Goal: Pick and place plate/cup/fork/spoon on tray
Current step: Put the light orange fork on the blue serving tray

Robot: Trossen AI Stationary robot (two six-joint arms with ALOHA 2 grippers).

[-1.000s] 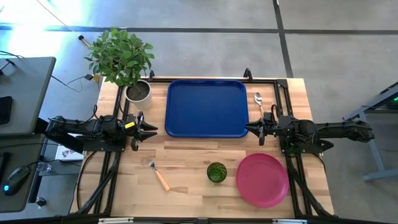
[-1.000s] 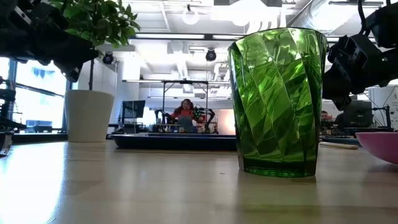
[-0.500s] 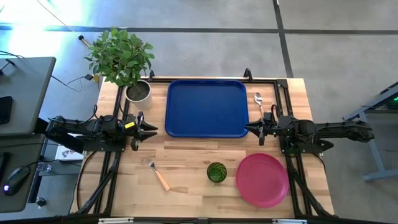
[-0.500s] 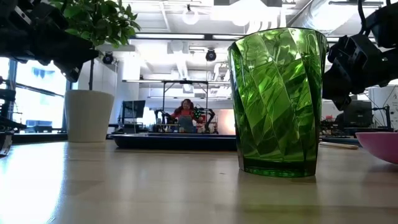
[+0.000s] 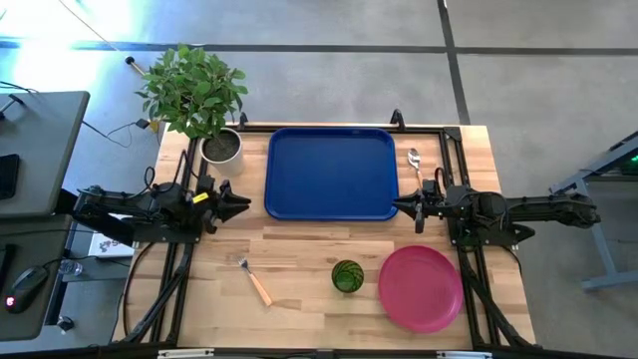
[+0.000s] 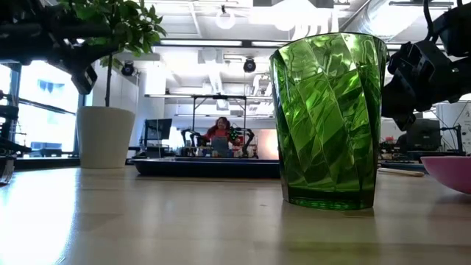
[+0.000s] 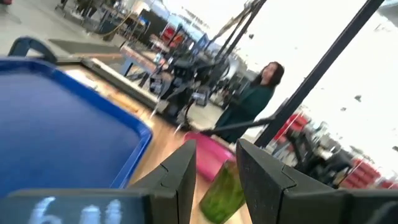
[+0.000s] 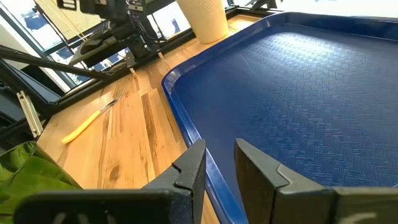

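The dark blue tray (image 5: 332, 172) lies at the table's far middle. The pink plate (image 5: 420, 288) rests flat at the near right, with the green cup (image 5: 347, 276) upright just left of it. The fork (image 5: 255, 282) lies near the front, left of the cup. The spoon (image 5: 415, 160) lies right of the tray. My left gripper (image 5: 242, 203) hovers left of the tray, slightly open and empty. My right gripper (image 5: 399, 206) hovers at the tray's near right corner, slightly open and empty.
A potted plant (image 5: 221, 146) stands at the far left, beside the tray's left corner. Bare wood lies between the tray's near rim and the fork, cup and plate. A person (image 7: 252, 102) shows in the room beyond the table.
My left gripper has risen a little, shifted slightly toward the table's far edge and rolled about its own axis. Nothing on the table has moved.
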